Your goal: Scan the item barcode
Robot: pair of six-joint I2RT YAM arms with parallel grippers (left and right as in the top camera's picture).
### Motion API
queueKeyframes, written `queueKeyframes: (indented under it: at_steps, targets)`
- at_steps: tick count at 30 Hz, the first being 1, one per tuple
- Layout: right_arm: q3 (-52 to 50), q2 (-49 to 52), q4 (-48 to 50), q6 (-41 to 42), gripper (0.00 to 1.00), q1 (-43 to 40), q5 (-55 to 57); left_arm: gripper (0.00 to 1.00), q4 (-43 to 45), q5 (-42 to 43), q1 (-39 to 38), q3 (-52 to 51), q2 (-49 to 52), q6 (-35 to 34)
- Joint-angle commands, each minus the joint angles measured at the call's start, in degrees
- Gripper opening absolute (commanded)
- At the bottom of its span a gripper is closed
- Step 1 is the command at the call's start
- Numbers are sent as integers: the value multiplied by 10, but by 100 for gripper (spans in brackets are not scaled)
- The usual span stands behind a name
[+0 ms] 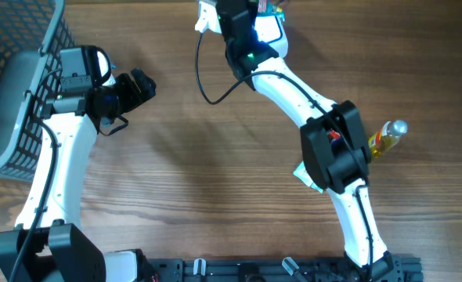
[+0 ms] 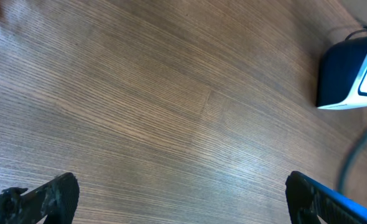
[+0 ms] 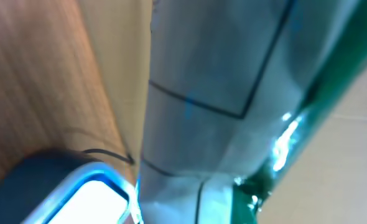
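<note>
Packet (image 3: 221, 93) pinched between right fingers (image 1: 235, 12) beside scanner (image 3: 78, 193); left fingers (image 2: 53, 196) spread wide over wooden table (image 2: 171, 93)

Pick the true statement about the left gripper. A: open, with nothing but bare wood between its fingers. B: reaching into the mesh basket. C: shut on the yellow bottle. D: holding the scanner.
A: the left gripper stands wide open over the wooden table, holding nothing.

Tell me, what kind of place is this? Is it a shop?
Probably a pretend shop checkout, set up on a wooden table for robot practice. A barcode scanner sits at the far edge, a mesh shopping basket stands at one side, and a small bottle lies waiting.
</note>
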Motion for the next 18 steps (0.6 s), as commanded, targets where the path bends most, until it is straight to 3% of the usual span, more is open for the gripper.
queueKeyframes:
  at_steps: [1, 7, 14, 18]
  targets:
    - [1, 21, -30, 33, 4, -1, -12, 100, 2, -10, 2, 5, -5, 5]
    - [1, 21, -120, 75, 4, 1, -43, 100, 2, -10, 2, 5, -5, 5]
    - [1, 18, -137, 150, 4, 0, -31, 100, 2, -10, 2, 5, -5, 5]
    - [1, -47, -144, 249, 4, -8, -14, 100, 2, -10, 2, 5, -5, 5]
